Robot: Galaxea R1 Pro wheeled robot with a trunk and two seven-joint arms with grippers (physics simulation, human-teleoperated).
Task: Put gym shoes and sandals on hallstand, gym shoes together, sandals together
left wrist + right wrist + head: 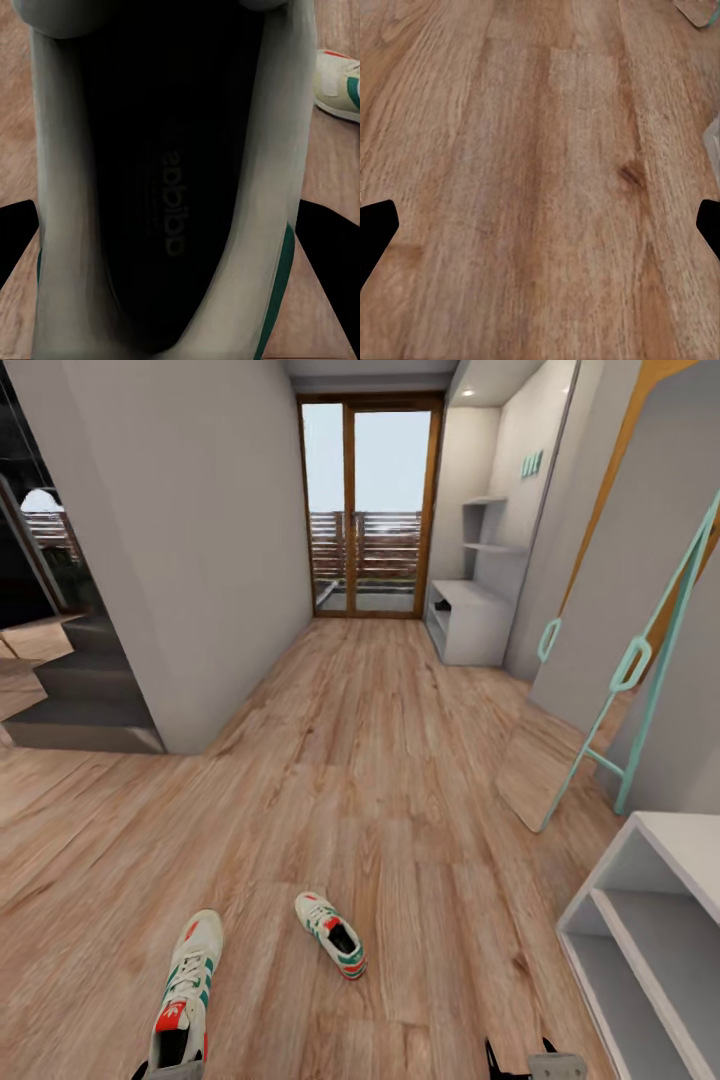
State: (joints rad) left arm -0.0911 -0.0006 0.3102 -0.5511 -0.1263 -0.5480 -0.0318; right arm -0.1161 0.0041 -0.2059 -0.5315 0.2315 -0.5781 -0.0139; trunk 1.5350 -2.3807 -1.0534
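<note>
One shoe sits held in the left hand, lower left, for carrying; the other awaits; right hand empty, wide.

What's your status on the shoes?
Left gripper on one cream-white green-striped gym shoe. Right gripper open over bare wood-plank floor. Second gym shoe loose. Path to pale grey hallstand unobstructed.

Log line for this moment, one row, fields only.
left gripper: over near gym shoe, hold unclear | right gripper: nothing held | second gym shoe: on floor | hallstand: far ahead
</note>
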